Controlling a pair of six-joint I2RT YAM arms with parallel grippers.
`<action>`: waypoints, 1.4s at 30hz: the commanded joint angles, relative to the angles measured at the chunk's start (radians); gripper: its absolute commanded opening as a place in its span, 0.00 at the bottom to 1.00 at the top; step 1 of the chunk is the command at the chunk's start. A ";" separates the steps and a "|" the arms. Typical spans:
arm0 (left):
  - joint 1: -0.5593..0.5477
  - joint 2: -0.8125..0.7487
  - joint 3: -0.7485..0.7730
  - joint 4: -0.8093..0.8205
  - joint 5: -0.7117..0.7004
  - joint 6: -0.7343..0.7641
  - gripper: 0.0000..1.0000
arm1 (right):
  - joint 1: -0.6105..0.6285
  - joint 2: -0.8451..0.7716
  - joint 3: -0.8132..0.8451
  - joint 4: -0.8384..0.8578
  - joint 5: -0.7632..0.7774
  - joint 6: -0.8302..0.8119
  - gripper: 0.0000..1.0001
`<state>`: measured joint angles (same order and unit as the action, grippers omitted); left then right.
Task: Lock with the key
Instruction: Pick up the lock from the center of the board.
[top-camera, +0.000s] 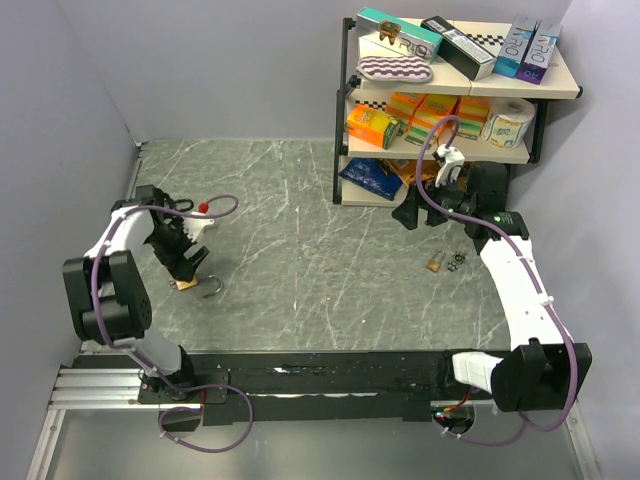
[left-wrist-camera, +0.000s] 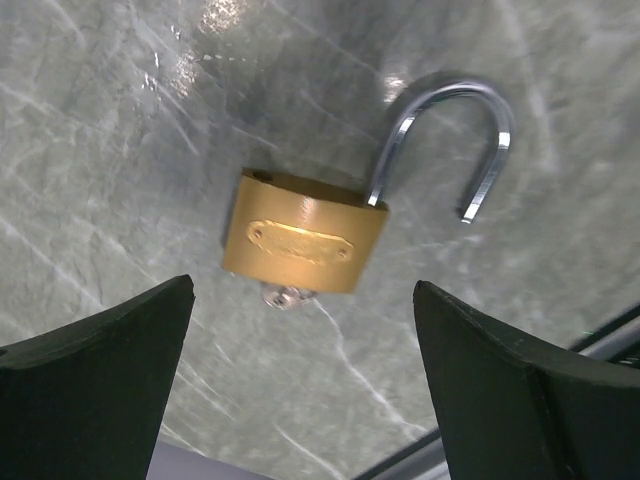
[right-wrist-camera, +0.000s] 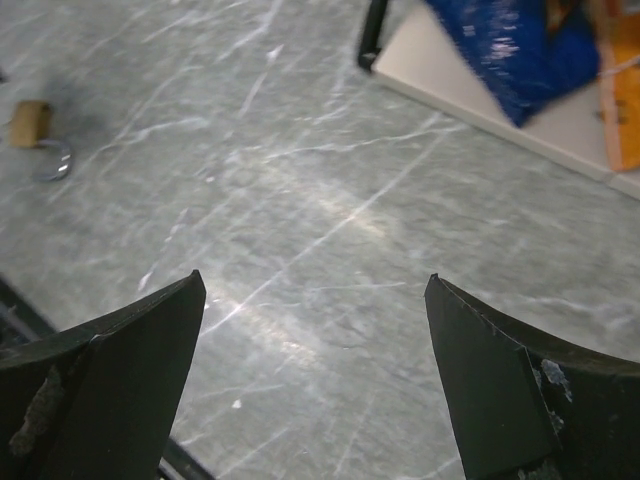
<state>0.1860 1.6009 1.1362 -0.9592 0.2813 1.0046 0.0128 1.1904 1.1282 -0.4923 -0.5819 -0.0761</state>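
Observation:
A brass padlock lies flat on the table with its steel shackle swung open and its flat side toward the camera. My left gripper is open and hovers just above it, the jaws spread on either side and not touching. In the top view the padlock lies at the left gripper. A smaller padlock and some small metal bits lie on the table at the right. My right gripper is open and empty, up and left of these. In the right wrist view it hangs over bare table, with the padlock far off.
A shelf unit with boxes, a paper roll and a blue bag stands at the back right, close to the right gripper. Its base board shows in the right wrist view. Grey walls close in the left and right sides.

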 joint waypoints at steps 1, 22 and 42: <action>-0.026 0.047 -0.019 0.074 -0.044 0.107 0.96 | 0.003 0.011 0.047 -0.029 -0.160 -0.011 0.99; -0.086 0.110 -0.174 0.252 -0.180 0.094 0.75 | 0.006 -0.031 -0.021 0.015 -0.182 0.038 0.99; -0.100 -0.054 0.137 0.206 0.409 -0.790 0.01 | 0.208 0.035 0.081 -0.028 0.042 -0.004 0.99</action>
<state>0.0856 1.6619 1.2354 -0.8055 0.5079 0.5488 0.2096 1.2221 1.1282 -0.5411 -0.5835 -0.0879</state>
